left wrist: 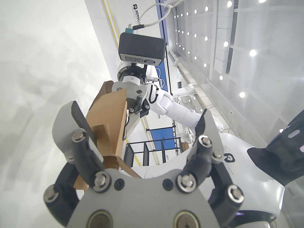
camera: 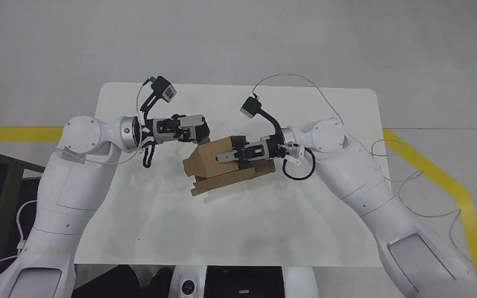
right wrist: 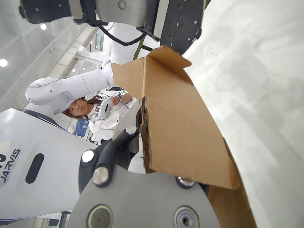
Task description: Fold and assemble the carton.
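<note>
Brown cardboard of the carton point(right wrist: 180, 124) is closest to the right wrist camera, one wall seen almost edge-on with a rough, torn-looking edge; from the top view the carton sits near the middle of the white desk point(camera: 313, 223), between the two arms, partly formed, with its flaps not closed and its body turned at an angle to the desk edges; the right end effector point(camera: 227, 157) is on the carton from the right side and is closed on one of its walls, one finger lying along the outer face of the cardboard while the other is hidden behind it; the left end effector point(camera: 201, 131) is at the far left corner of the carton, spread wide and holding nothing; one of its black pads point(right wrist: 182, 17) is at the upper corner of a flap, touching it or just beside it, I cannot tell which, and the other pad is well apart from the cardboard; around the desk there is grey floor with a yellow line point(camera: 30, 134) on it, passing behind both arms.
</note>
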